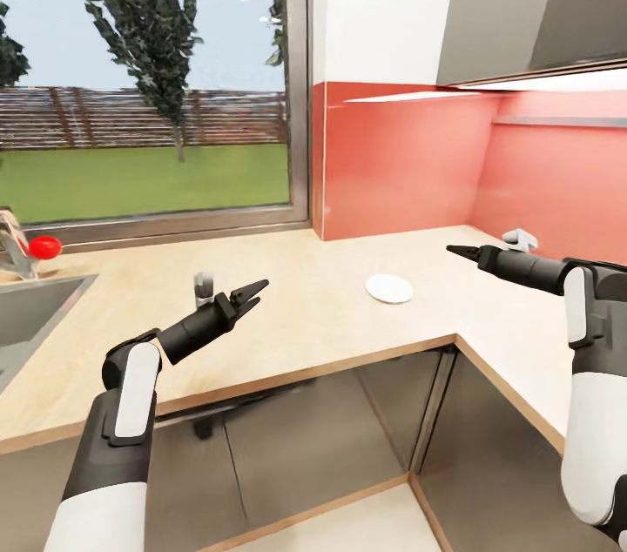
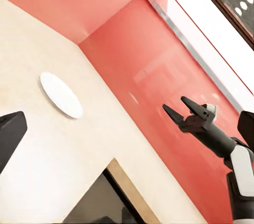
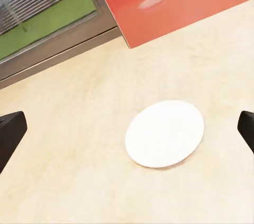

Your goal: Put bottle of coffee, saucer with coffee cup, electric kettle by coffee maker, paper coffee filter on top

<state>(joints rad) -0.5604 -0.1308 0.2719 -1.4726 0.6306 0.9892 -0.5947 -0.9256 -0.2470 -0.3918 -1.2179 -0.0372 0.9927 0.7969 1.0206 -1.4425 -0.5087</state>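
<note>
Left gripper [image 1: 252, 292] and right gripper [image 1: 460, 252] both hover released above the pale wooden desk [image 1: 305, 317]; the white saucer [image 1: 389, 288] lies bare between them, near the red backsplash [image 1: 401, 160].

The countertop [image 1: 331, 317] across the middle of the head view looks like pale, matt wood grain with a darker wooden edge strip, and the saucer [image 1: 389, 288] at center right is smooth, plain white, like glazed ceramic. The red backsplash [image 1: 401, 160] at upper right is glossy and mirrors the light strip, while the cabinet fronts [image 1: 287, 447] along the bottom look like dark, reflective metal. The left gripper [image 1: 251, 292] and right gripper [image 1: 461, 252] look like matt black plastic, and the arm shells like smooth white plastic.
</note>
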